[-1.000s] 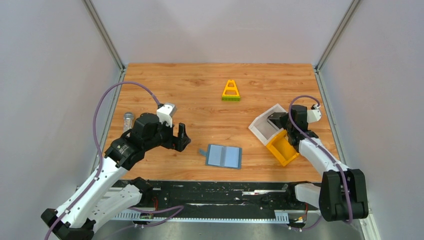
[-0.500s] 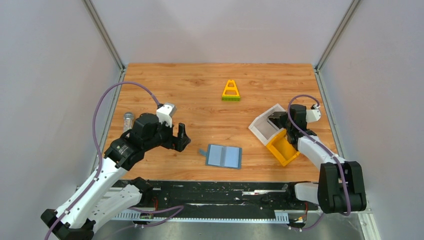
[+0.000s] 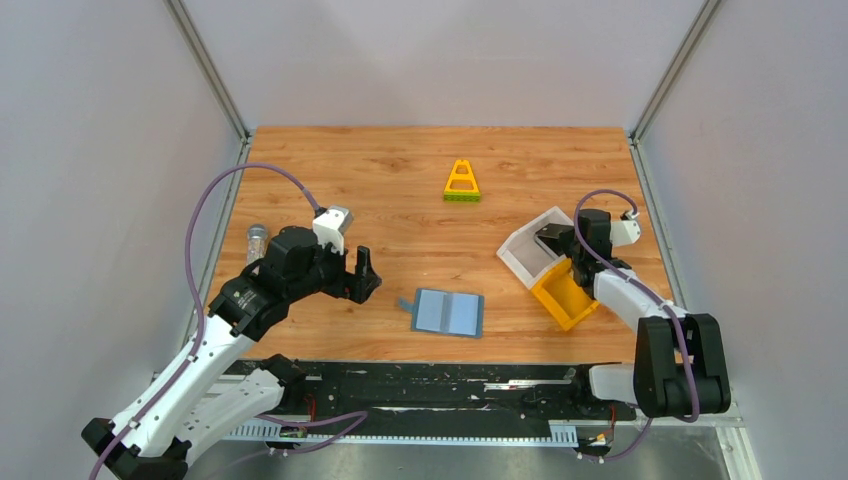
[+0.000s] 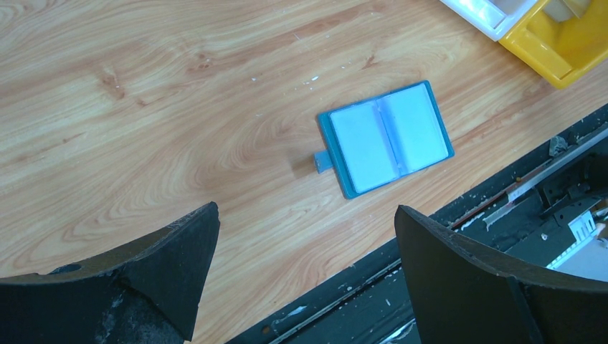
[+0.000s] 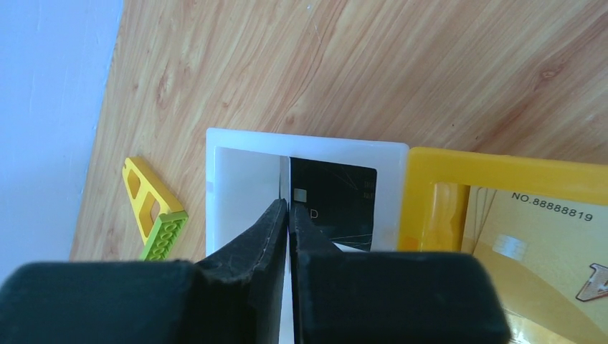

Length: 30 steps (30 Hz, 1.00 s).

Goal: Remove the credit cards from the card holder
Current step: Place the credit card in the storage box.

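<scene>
Moved: right arm's elbow and shoulder link have swung slightly inward. Its wrist stays at the bins. Wallet and left arm are unchanged.
Cards: dark card (image 5: 333, 197) lies inside the white bin (image 5: 244, 142). Gold card (image 5: 534, 236), with a printed number, lies in the yellow bin (image 5: 502, 168). Both are out of the wallet, one per bin, which reads as sorting (my judgement).
Holder: wallet (image 3: 448, 312) lies open flat on the table (image 3: 400, 170), near the front edge between the arms and well apart from the bins. Its tab points left. Both panels face up, pale and smooth, and no card edge shows, though a card under a clear pocket cannot be ruled out. Lying open suits pulling cards from above.
Right tool: right gripper (image 5: 288, 206) is narrowed to a sliver, tips down in the white bin just beside the dark card's left edge. Whether anything thin is pinched edge-on cannot be told. The posture fits a drop-off into the bin.
Left tool: left gripper (image 4: 305, 210) is spread wide and holds nothing. It hovers over bare wood left of the wallet. Likely parked to steady the wallet or wait its turn.
Stage: probably near done, if the pockets are indeed empty.
Around: yellow toy frame (image 3: 461, 182) sits on the far side, away from the work.
</scene>
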Tool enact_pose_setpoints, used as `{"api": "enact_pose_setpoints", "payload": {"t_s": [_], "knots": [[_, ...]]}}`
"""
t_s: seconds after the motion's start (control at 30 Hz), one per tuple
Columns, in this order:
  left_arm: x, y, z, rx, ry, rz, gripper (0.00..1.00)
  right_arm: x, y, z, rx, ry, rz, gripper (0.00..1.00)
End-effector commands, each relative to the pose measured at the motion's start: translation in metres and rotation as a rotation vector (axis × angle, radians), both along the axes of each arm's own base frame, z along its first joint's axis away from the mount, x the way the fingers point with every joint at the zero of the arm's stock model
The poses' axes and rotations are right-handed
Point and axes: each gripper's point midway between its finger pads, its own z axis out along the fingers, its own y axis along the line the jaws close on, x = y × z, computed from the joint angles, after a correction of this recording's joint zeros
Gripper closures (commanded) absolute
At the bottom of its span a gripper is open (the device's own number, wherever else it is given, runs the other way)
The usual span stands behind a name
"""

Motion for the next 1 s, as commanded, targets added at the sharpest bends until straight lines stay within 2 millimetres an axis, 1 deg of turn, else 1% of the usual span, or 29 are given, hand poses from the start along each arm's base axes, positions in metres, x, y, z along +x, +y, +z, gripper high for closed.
{"api": "enact_pose_setpoints", "payload": {"t_s": [0.0,0.07,0.2,0.3,0.33,0.47,0.63,0.7,0.8,0.9,0.97], "knots": [[0.003,0.000,0.009,-0.002,-0.045,-0.006,0.00,0.004,-0.007,0.003,-0.008,-0.003,-0.034,0.90],[0.004,0.000,0.009,-0.001,-0.045,-0.005,0.00,0.004,-0.007,0.004,-0.011,0.002,-0.036,0.86],[0.004,0.000,0.009,-0.001,-0.045,-0.005,0.00,0.002,-0.009,0.009,-0.017,0.005,-0.044,0.82],[0.005,-0.001,0.008,-0.001,-0.043,-0.004,0.00,0.001,-0.013,0.017,-0.024,-0.008,-0.057,0.80],[0.005,-0.001,0.008,-0.001,-0.041,-0.004,0.00,-0.004,-0.014,0.014,-0.030,0.014,-0.063,0.80],[0.005,-0.002,0.006,0.000,-0.033,-0.006,0.00,-0.009,-0.020,0.024,-0.051,0.014,-0.087,0.77],[0.006,-0.002,0.001,0.007,-0.009,0.006,0.00,-0.015,-0.026,0.034,-0.066,0.032,-0.107,0.76],[0.006,-0.005,-0.002,-0.001,0.014,0.007,0.00,-0.017,-0.027,0.043,-0.072,0.024,-0.105,0.76],[0.001,-0.020,-0.007,-0.051,0.061,-0.046,0.00,-0.019,-0.024,0.062,-0.075,-0.012,-0.078,0.76],[-0.002,-0.031,-0.017,-0.087,0.118,-0.070,0.01,-0.020,-0.016,0.082,-0.084,-0.047,-0.014,0.76],[-0.002,-0.038,-0.023,-0.115,0.152,-0.072,0.03,-0.021,-0.007,0.093,-0.095,-0.067,0.061,0.76]]}}
